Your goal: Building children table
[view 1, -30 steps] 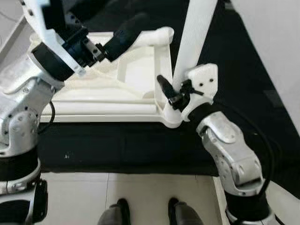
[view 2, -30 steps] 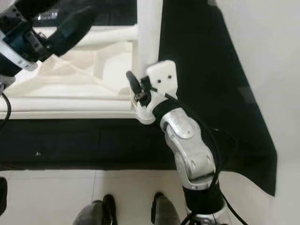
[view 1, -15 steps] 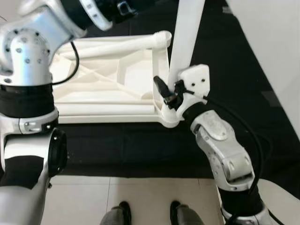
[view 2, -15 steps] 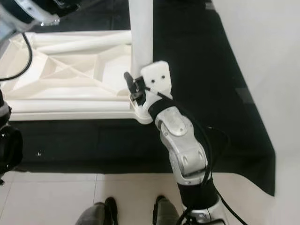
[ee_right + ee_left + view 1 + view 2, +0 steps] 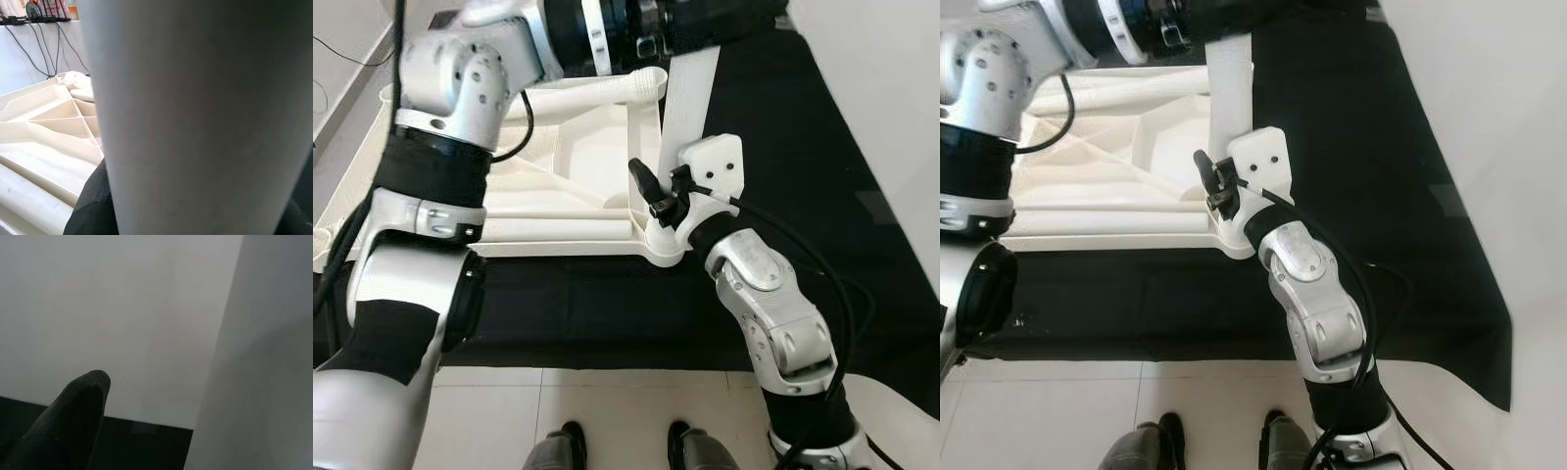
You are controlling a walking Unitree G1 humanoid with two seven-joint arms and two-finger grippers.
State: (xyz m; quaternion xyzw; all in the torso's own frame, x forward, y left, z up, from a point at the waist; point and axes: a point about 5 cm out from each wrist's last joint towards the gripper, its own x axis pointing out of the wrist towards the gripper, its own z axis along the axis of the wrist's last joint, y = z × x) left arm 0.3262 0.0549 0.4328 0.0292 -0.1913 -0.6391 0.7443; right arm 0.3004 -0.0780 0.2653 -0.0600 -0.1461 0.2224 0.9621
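Black cloth [image 5: 822, 127] covers the table ahead, w/ pale tile [image 5: 607, 411] nearer the robot and a white wall [image 5: 1489, 117] on the right. On the cloth lies the white plastic tabletop [image 5: 578, 166], upside down, ribbed underside showing. A loose table leg [image 5: 597, 90] rests flat across its far part. A second, upright table leg [image 5: 683, 117] stands at the near right corner socket [image 5: 658, 245] of the tabletop. Right arm [image 5: 773, 323] reaches fwd from lower right; right gripper [image 5: 658, 196] is at the base of the upright leg, one black finger [image 5: 642, 182] visible on the tabletop side of it, the other hidden behind leg and wrist mount; right wrist view has the leg right up between the fingers, so they look closed around it. Left arm [image 5: 440, 176] bends up and across the tabletop, w/ left gripper [image 5: 705, 20] at the upper part of the same leg near top edge of view; can't tell whether its fingers are spread or clamped. Left wrist view: one black fingertip [image 5: 73, 426] beside a pale surface. Two dark shoes [image 5: 622, 446] at the bottom edge.
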